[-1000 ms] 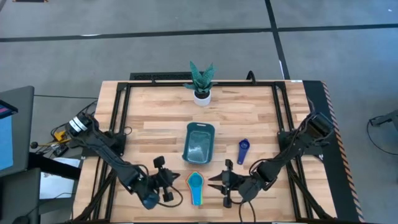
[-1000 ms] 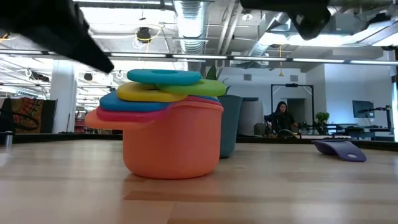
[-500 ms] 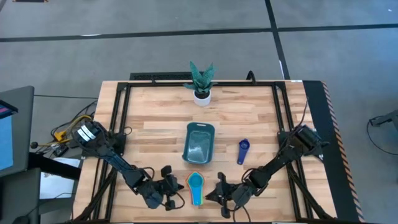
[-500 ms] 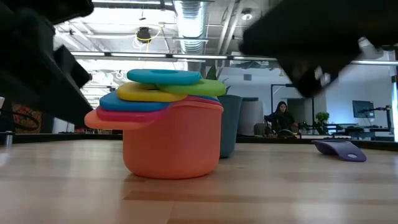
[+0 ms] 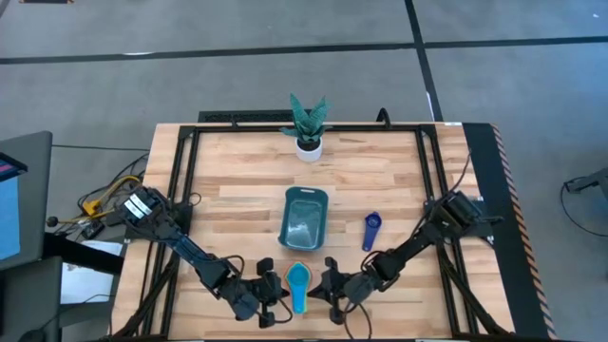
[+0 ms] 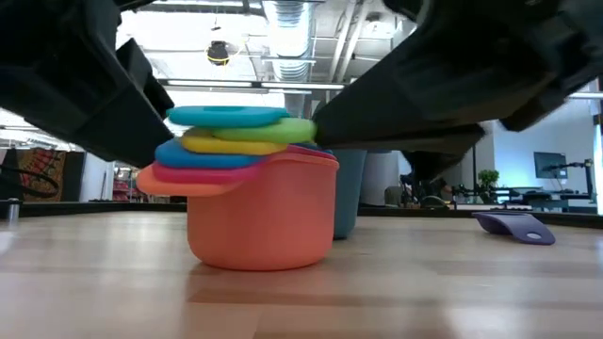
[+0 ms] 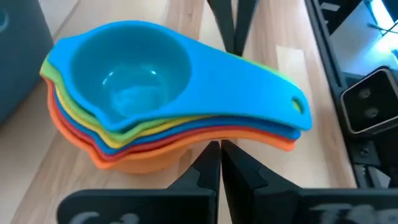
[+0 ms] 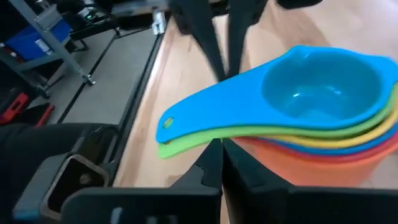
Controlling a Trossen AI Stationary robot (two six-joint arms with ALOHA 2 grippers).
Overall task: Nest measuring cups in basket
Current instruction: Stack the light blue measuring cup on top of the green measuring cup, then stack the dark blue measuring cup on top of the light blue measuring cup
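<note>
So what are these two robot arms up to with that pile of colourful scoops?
They are closing in on a stack of nested measuring cups at the table's near edge, the left claw on one side and the right claw on the other, both shut. The stack sits outside the teal basket. One dark blue cup lies alone to the basket's right.

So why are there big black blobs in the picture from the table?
Low view: the arms hang close to the camera, so they show as dark blurry shapes around the cups. High view: they are plainly the left tool and right tool.
</note>
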